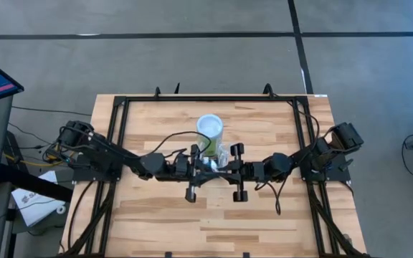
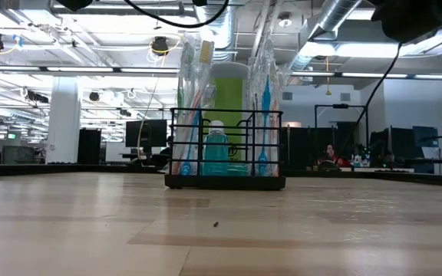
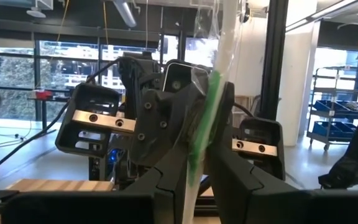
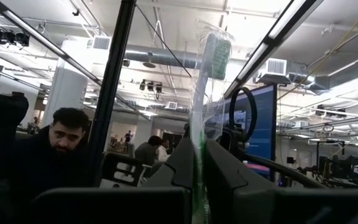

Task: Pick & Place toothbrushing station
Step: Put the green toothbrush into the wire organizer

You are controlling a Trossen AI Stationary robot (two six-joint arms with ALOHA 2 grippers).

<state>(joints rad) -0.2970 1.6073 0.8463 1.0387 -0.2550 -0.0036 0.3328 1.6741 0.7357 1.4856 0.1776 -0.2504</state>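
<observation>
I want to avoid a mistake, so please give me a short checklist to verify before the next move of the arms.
1. Left gripper has a wrapped green toothbrush between its part-open fingers: ok.
2. Right gripper is shut on a wrapped toothbrush: ok.
3. Both have the same toothbrush between their fingers: ok.
4. Toothbrushing station stands upright on the table: ok.
5. Blue bottle and other toothbrushes stand inside the station: ok.
6. Lime-green cup stands close behind the grippers, clearance: cannot tell.
</observation>
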